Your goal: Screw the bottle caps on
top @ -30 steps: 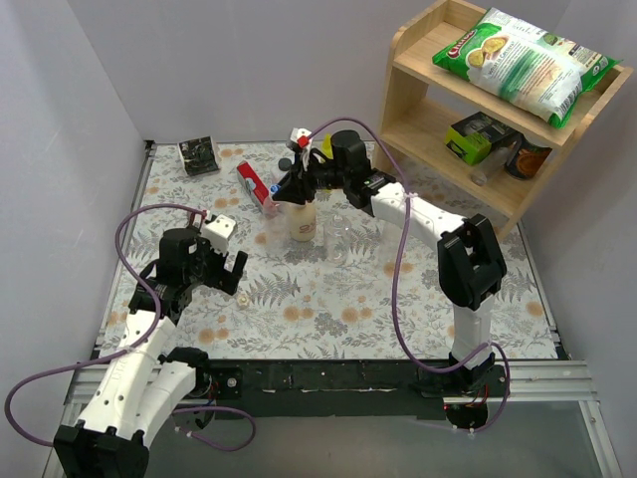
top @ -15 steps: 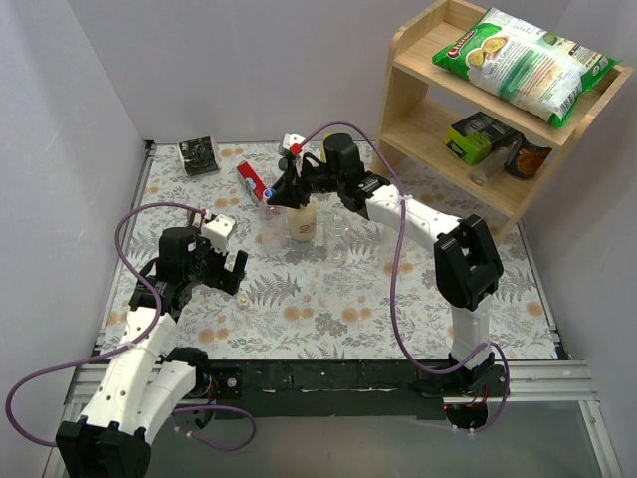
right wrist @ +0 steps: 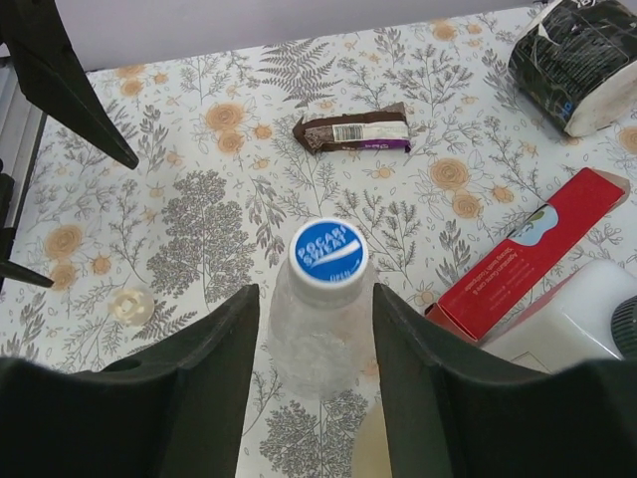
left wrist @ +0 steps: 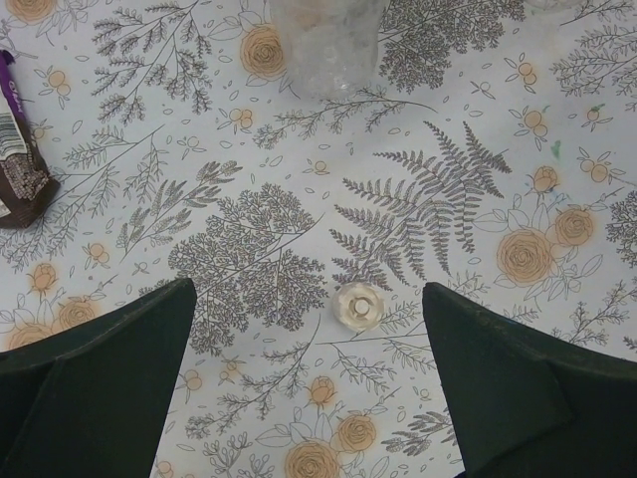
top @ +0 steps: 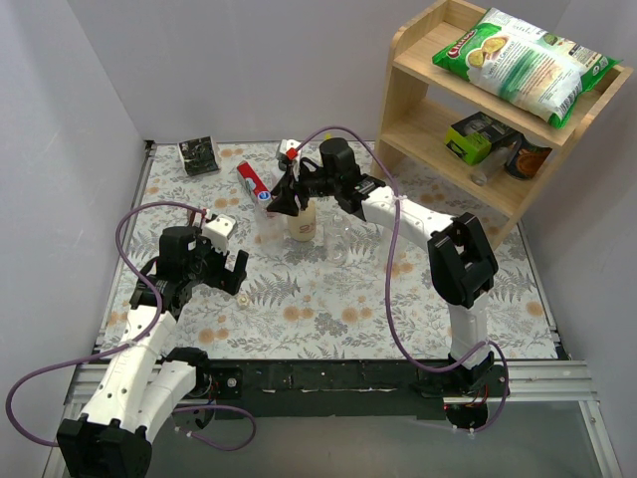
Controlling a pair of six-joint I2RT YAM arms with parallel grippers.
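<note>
We see the left end effector [left wrist: 307,296] hanging low over the flowered surface [left wrist: 149,119] with its two dark fingers spread wide and nothing held. A pale cap [left wrist: 358,305] lies flat on the surface in the gap between them, nearer the right-hand finger and touching neither. A brown wrapper [left wrist: 22,169] lies off to the left of that view. Farther back, the right end effector [right wrist: 317,291] straddles a clear bottle [right wrist: 320,349] that stands upright with a blue cap [right wrist: 328,250] sitting on its neck. Its fingers are parted to about the bottle's width, one at each side of the shoulder; we cannot tell whether they press on it. A red box [right wrist: 532,249] lies just beside the bottle, and in the overhead view a beige pump bottle [top: 302,221] stands close by.
</note>
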